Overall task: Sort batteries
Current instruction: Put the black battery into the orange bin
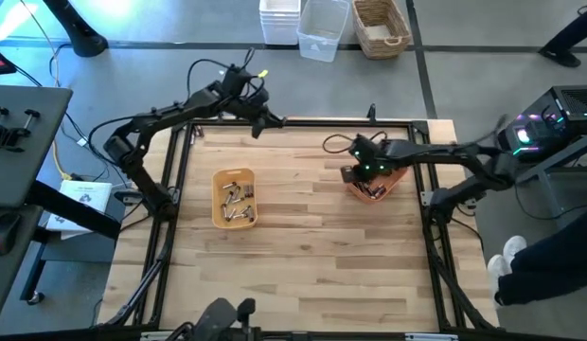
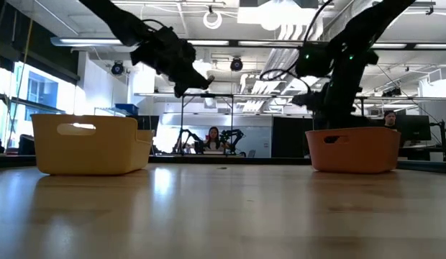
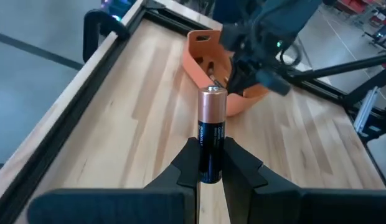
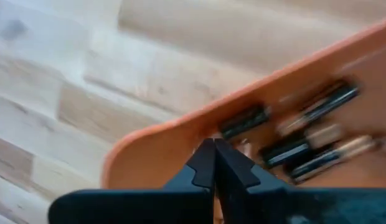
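- Lying at 9 o'clock of the wooden table [image 1: 303, 275], the yellow tray [image 1: 234, 198] already holds some sorted batteries [image 1: 239, 201].
- At 3 o'clock the orange tray [image 1: 374, 186] keeps black-and-copper cells; the right gripper [image 4: 213, 163] is above it, fingers pressed together, holding nothing visible.
- At 11 o'clock the left gripper [image 3: 210, 167] clamps one black-and-copper AA battery [image 3: 211, 134], probably for carrying it to its tray.

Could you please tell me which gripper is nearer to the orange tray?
Right. The right gripper is shut directly over the orange tray, while the left gripper holds a battery near the table's far edge.
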Tool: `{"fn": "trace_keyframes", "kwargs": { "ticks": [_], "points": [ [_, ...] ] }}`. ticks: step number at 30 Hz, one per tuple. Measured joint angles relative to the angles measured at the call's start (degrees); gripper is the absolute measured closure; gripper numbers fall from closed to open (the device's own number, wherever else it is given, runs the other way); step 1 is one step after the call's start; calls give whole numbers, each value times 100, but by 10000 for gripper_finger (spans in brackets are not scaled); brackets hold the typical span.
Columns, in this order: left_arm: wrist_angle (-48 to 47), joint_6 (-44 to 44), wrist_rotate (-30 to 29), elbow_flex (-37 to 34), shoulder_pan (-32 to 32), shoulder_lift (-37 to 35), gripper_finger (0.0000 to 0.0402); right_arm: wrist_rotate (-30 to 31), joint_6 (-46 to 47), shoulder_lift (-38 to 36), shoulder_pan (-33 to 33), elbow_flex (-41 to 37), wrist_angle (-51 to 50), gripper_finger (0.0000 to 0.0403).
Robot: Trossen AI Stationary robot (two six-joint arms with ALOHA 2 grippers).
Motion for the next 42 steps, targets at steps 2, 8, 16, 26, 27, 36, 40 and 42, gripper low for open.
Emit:
{"fn": "trace_keyframes", "kwargs": {
  "ticks": [2, 8, 16, 26, 27, 36, 40, 42],
  "points": [
    [80, 1, 0, -232, 28, -145, 374, -176, 8, 331, 20, 121, -29, 402],
    [72, 152, 55, -461, 123, -554, 374, -522, -144, 1176, 273, 931, 76, 403],
    [217, -83, -11, -469, 122, -873, 374, -932, -847, 2166, 832, 2320, 755, 403],
    [197, -514, -187, -469, -4, -972, 374, -57, -2460, 2086, 1075, 3844, -674, 403],
    [220, -551, -200, -469, -48, -972, 374, 51, -2608, 1882, 1021, 3887, -941, 403],
    [830, -518, -1142, -465, -1752, -491, 374, 1066, -2281, -687, 458, 3065, -2428, 403],
    [1851, -866, -1327, -465, -2395, 116, 374, 1088, -1573, -1528, 328, 2495, -2270, 403],
    [2296, -1146, -1443, -465, -2493, 367, 374, 1055, -1350, -1809, 361, 2233, -2124, 403]
  ]
}}
